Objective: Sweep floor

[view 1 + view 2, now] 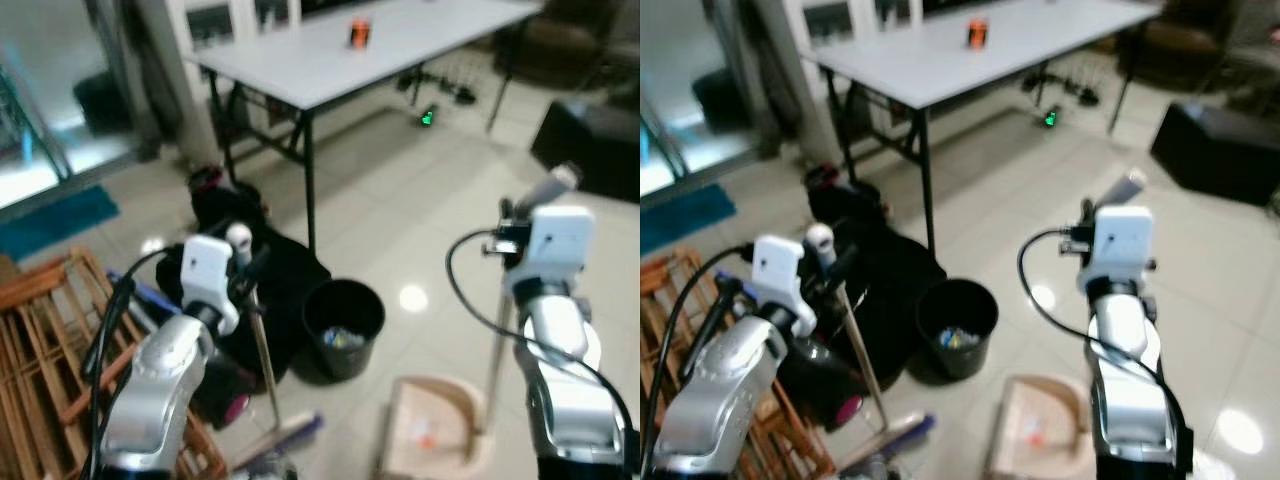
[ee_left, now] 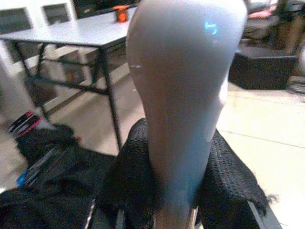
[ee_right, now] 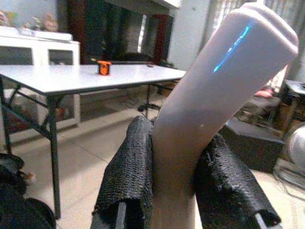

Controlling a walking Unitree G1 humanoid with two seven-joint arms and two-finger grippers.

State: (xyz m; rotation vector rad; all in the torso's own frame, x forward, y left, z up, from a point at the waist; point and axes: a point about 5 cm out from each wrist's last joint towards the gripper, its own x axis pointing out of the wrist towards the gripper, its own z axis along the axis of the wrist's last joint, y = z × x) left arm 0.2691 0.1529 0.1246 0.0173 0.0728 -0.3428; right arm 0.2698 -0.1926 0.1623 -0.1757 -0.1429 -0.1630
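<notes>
**Both end effectors clamped on handles: broom left, dustpan right**

- Left end effector [image 1: 243, 262]: clenched on the broom handle [image 2: 183, 95]. Left wrist view shows the rounded pale handle top squeezed between both mesh-covered fingers [image 2: 128, 176].
- Broom [image 1: 262, 360]: shaft runs down from the left end effector, tilted, to the broom head [image 1: 280, 437] resting on the floor [image 1: 400, 190] near the picture's bottom edge, in front of the bin.
- Right end effector [image 1: 515, 215]: clenched on the dustpan handle [image 3: 209, 100]. Right wrist view shows the pale handle end pinched between its two padded fingers [image 3: 128, 171], handle tip leaning off to one side.
- Dustpan [image 1: 430, 425]: beige, sitting on the floor at the foot of its long upright handle, just left of the right arm. A small orange bit lies inside the pan; can't tell what it is.
- Black bin [image 1: 343, 325]: on the floor between broom and dustpan, some rubbish inside.
- Black bag pile [image 1: 285, 270]: behind the broom shaft, touching the bin's left side.
- Wooden rack [image 1: 40, 340]: lower left, beside the left arm.
- Grey counter [image 1: 330, 60]: far side of the room, folding black legs, with an orange object [image 1: 360, 33] near its middle.
- Blue mat [image 1: 55, 220]: on the floor at far left.
</notes>
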